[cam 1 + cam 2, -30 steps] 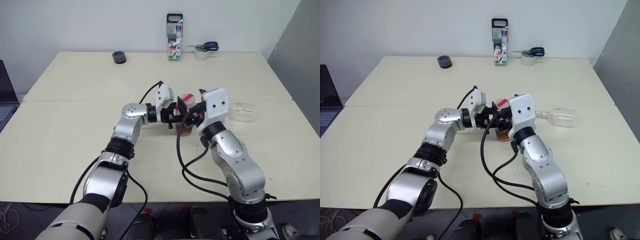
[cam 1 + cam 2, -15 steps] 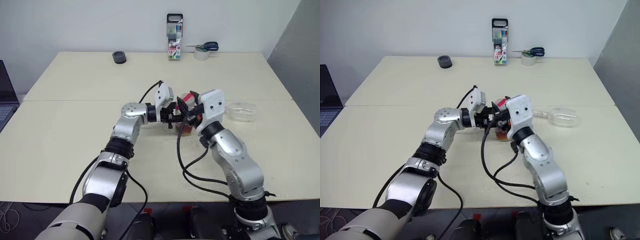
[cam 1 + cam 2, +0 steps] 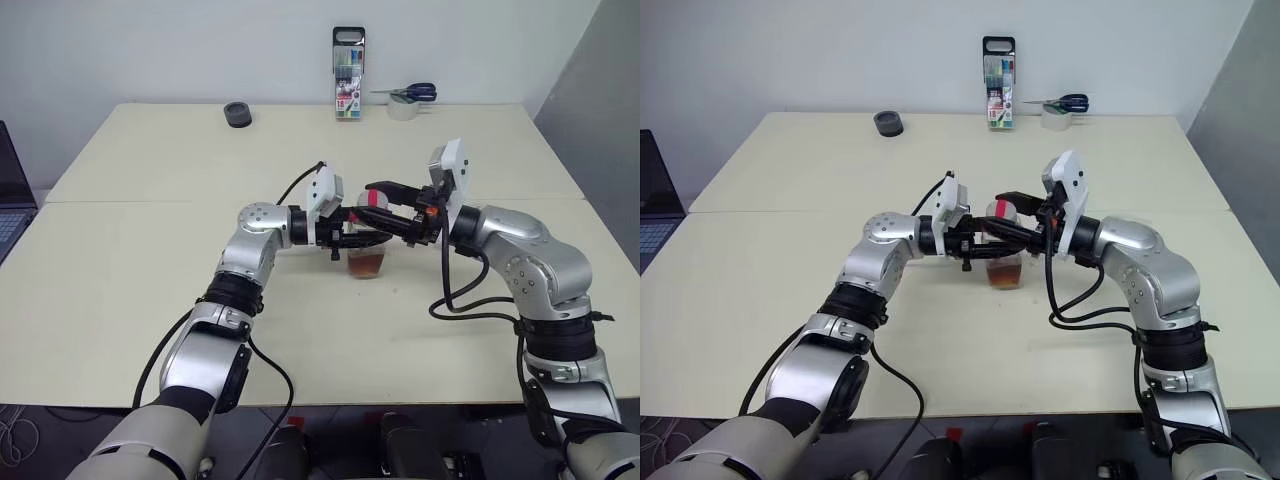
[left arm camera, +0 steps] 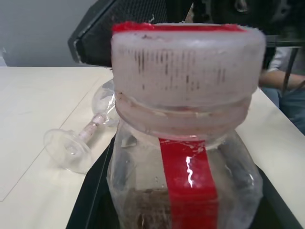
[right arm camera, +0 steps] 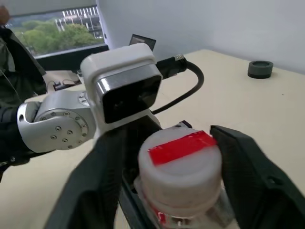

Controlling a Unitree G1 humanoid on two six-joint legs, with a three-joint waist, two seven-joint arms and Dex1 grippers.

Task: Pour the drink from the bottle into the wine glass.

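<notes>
bright, even light; soft shadows

The bottle [image 4: 183, 143] is cut off low in the left wrist view, its drink [image 3: 368, 264] partly out of frame.

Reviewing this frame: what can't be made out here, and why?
Wine glass: left wrist view, bowl half behind the bottle; contents unclear.
Drink level: same view, cut off by the bottom edge.
Left hand grip on the bottle: head views, crowded by the right hand.
Marker case print: too small.
</notes>
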